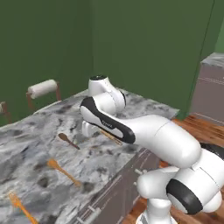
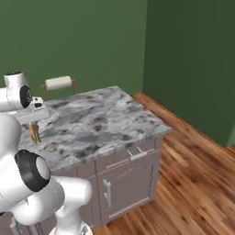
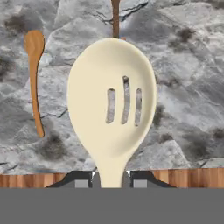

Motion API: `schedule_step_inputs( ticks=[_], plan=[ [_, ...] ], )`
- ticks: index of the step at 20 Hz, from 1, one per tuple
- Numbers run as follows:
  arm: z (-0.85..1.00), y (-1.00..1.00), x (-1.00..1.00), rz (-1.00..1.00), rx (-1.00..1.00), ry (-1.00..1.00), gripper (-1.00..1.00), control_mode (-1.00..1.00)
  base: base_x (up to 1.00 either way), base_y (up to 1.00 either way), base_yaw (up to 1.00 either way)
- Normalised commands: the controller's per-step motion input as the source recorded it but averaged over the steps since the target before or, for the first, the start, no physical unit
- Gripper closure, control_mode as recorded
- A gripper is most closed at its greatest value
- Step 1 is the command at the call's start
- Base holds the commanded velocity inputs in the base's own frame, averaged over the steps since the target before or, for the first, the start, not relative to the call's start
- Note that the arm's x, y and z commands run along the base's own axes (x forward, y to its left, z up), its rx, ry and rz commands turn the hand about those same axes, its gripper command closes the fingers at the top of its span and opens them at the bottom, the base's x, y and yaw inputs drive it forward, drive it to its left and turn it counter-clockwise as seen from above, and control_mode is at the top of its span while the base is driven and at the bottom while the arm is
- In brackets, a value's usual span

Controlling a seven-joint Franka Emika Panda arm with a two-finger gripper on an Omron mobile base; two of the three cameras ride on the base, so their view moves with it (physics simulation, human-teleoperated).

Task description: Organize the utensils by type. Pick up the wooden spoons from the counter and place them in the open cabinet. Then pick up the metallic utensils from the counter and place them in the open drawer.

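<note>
My gripper (image 3: 112, 179) is shut on the handle of a cream slotted wooden spoon (image 3: 112, 100), which hangs over the marbled counter (image 3: 183, 65). In the left base view the gripper (image 1: 90, 129) hovers low over the counter (image 1: 39, 148), with the spoon's handle (image 1: 111, 136) sticking out to the right. In the right base view the gripper (image 2: 35, 120) carries the spoon (image 2: 33, 132) near the counter's left part. An orange wooden spoon (image 3: 34, 78) and a dark brown spoon (image 1: 68, 140) lie on the stone. The open cabinet and open drawer are out of view.
An orange fork (image 1: 22, 209) lies nearer the left front of the counter. A chair with a white roll backrest stands at the back by the green wall. Wooden floor (image 2: 193, 174) lies beyond the counter's front edge.
</note>
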Motion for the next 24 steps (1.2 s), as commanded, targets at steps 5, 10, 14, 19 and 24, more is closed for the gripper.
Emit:
schedule_step_inputs(
  ticks=[5, 10, 14, 19, 24],
  plan=[
    [0.00, 0.00, 0.00, 0.00, 0.00, 0.00, 1.00, 1.00, 0.00, -0.24, -0.98],
    [0.00, 0.00, 0.00, 0.00, 0.00, 0.00, 1.00, 1.00, 0.00, -0.31, -0.95],
    [0.00, 0.00, 0.00, 0.00, 0.00, 0.00, 1.00, 1.00, 0.00, -0.37, -0.91],
    [0.00, 0.00, 0.00, 0.00, 0.00, 0.00, 1.00, 1.00, 0.29, -0.27, -0.66],
    [0.00, 0.00, 0.00, 0.00, 0.00, 0.00, 1.00, 1.00, 0.83, -0.25, -0.07]
  ],
)
